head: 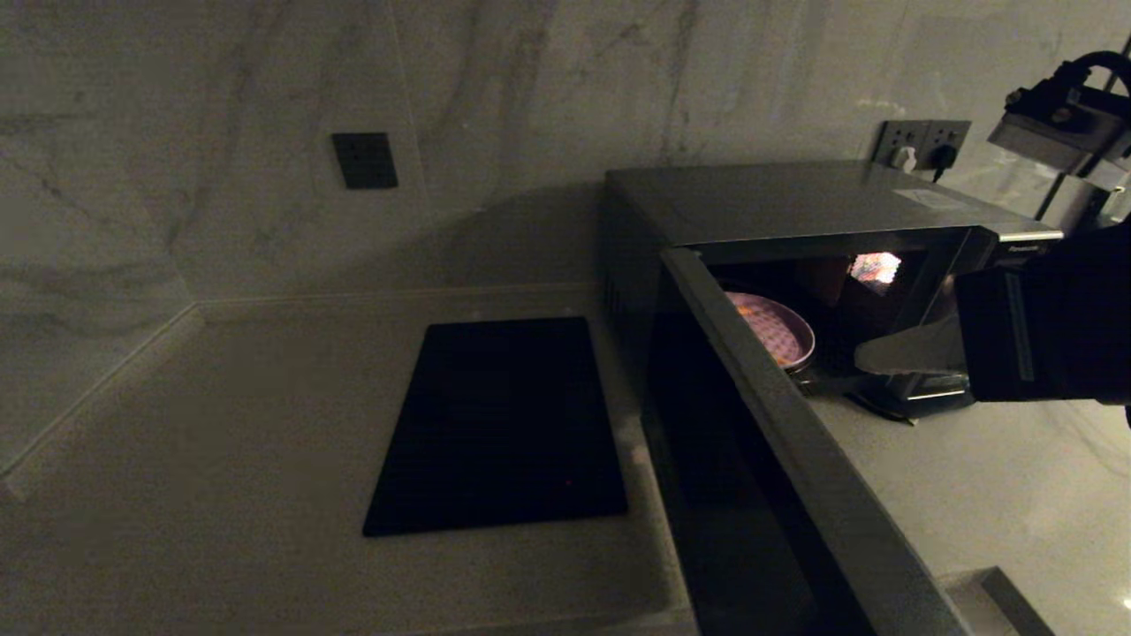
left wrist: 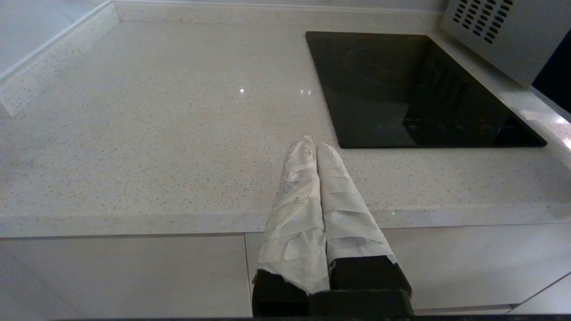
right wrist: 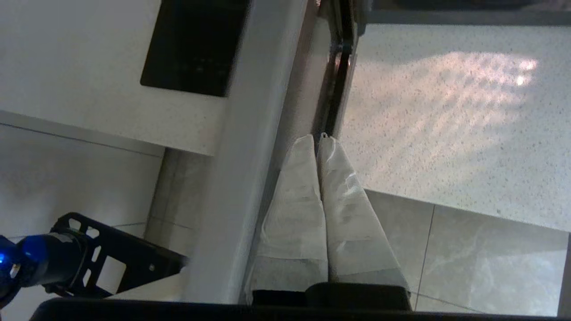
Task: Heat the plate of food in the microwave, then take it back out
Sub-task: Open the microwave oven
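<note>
The microwave (head: pixel 795 199) stands at the back right with its door (head: pixel 778 424) swung wide open toward me and its inside lit. The lavender plate of food (head: pixel 778 329) sits inside, half hidden behind the door's top edge. My right gripper (head: pixel 861 356) is shut and empty. It hangs in front of the open cavity, right of the plate and clear of it. In the right wrist view its tips (right wrist: pixel 316 139) lie beside the door's inner edge (right wrist: pixel 250 133). My left gripper (left wrist: pixel 312 143) is shut and empty, parked low at the counter's front edge.
A flat black cooktop panel (head: pixel 499 424) lies in the counter left of the microwave. A wall socket (head: pixel 923 141) with plugs sits behind the microwave, and a small dark wall plate (head: pixel 364 160) is on the marble wall. The microwave's vented side (left wrist: pixel 490 31) shows in the left wrist view.
</note>
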Controlling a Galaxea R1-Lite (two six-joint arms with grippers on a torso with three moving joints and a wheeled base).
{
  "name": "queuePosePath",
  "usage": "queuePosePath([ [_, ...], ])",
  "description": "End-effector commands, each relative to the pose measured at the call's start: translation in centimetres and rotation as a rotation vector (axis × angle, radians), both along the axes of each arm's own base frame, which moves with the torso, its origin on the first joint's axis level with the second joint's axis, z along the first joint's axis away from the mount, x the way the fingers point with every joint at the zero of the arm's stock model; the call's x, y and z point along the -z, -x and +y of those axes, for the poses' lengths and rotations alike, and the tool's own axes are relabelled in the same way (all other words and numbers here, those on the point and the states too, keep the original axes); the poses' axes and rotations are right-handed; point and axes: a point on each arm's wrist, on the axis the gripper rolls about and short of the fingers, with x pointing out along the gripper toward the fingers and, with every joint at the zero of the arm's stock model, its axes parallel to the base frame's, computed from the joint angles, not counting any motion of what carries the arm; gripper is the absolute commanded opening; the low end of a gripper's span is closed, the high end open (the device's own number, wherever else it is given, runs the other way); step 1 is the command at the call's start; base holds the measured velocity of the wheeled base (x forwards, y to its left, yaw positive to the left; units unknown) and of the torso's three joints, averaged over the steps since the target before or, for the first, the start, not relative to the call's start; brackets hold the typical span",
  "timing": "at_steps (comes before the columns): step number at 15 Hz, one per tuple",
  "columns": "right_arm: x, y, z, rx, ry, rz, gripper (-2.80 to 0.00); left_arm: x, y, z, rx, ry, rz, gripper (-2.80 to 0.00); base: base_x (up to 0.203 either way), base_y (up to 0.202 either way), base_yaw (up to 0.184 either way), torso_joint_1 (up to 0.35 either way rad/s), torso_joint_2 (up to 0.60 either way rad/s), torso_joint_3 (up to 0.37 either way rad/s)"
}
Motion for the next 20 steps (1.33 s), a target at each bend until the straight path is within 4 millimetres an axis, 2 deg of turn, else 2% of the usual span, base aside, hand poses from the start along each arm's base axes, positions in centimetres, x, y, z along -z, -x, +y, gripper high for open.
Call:
queuePosePath([
  [1, 0.6, 0.0, -0.5, 0.027, 0.016, 0.020, -2.80, 0.0, 0.0, 0.0, -0.001, 0.001, 0.001, -2.80, 0.000, 0.000, 0.000, 0.000, 0.00, 0.000],
  [4, 2.1, -1.3, -1.7, 0.175, 0.080, 0.025, -2.80, 0.0, 0.0, 0.0, -0.001, 0.001, 0.001, -2.80, 0.000, 0.000, 0.000, 0.000, 0.00, 0.000],
  [7, 2.1, -3.8, -2.4, 0.418, 0.041, -0.048, -2.80, 0.0, 0.0, 0.0, -0.001, 0.001, 0.001, -2.80, 0.000, 0.000, 0.000, 0.000, 0.00, 0.000],
  [11, 2.5, -5.6, -6.2, 0.594, 0.026, -0.022, -2.80, 0.0, 0.0, 0.0, -0.001, 0.001, 0.001, -2.80, 0.000, 0.000, 0.000, 0.000, 0.00, 0.000],
  [14, 2.8, -6.4, -8.6, 0.631, -0.057, 0.036, -2.80, 0.0, 0.0, 0.0, -0.001, 0.001, 0.001, -2.80, 0.000, 0.000, 0.000, 0.000, 0.00, 0.000],
  [15, 3.1, -6.8, -8.7, 0.646, -0.088, 0.059, 0.00, 0.0, 0.0, 0.0, 0.000, 0.001, 0.001, -2.80, 0.000, 0.000, 0.000, 0.000, 0.00, 0.000],
  [18, 3.6, -7.8, -8.8, 0.629, -0.169, 0.109, 0.00, 0.0, 0.0, 0.0, 0.000, 0.001, 0.001, -2.80, 0.000, 0.000, 0.000, 0.000, 0.00, 0.000],
  [20, 4.4, -9.0, -8.6, 0.688, -0.249, 0.154, 0.00, 0.0, 0.0, 0.0, -0.001, 0.001, 0.001, -2.80, 0.000, 0.000, 0.000, 0.000, 0.00, 0.000],
])
